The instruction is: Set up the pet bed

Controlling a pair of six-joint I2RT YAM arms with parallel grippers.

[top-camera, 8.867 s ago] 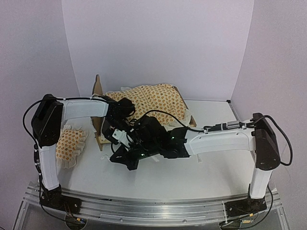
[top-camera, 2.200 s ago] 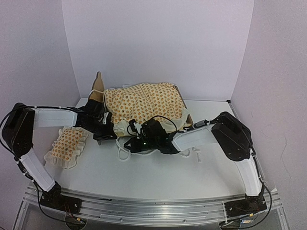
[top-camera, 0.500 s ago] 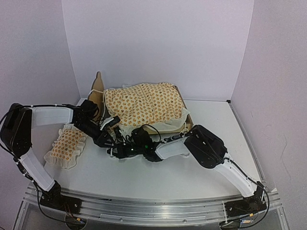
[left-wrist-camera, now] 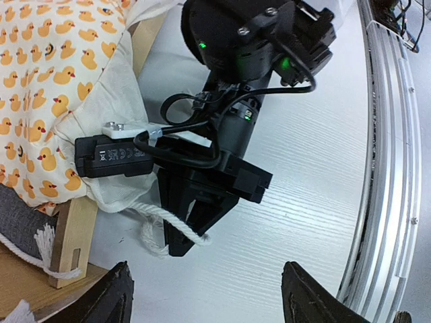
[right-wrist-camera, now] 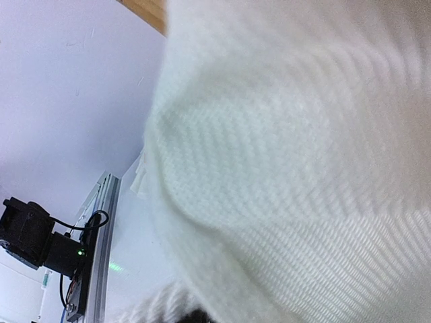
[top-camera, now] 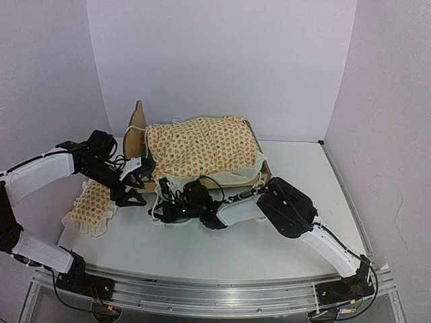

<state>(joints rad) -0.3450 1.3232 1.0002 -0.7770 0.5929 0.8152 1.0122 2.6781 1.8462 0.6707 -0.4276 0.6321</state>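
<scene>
1. Left jaws: spread wide, holding nothing, just short of the bed frame (left-wrist-camera: pixel 71 235) corner.
2. Right jaws: clamped shut at the white cord (left-wrist-camera: pixel 151 239) of the duck-print bedding (left-wrist-camera: pixel 40 81), probably to tug it straight. Can't tell if it's actually pinched.
3. Pillow (top-camera: pixel 94 205) waits on the table (top-camera: pixel 269 249), beside the left jaws.

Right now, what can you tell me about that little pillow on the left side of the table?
The pillow is small and looks like soft fabric: cream with an orange print and a ruffled cream edge. It lies flat on the white table, left of the wooden bed. Nothing grips it.
</scene>
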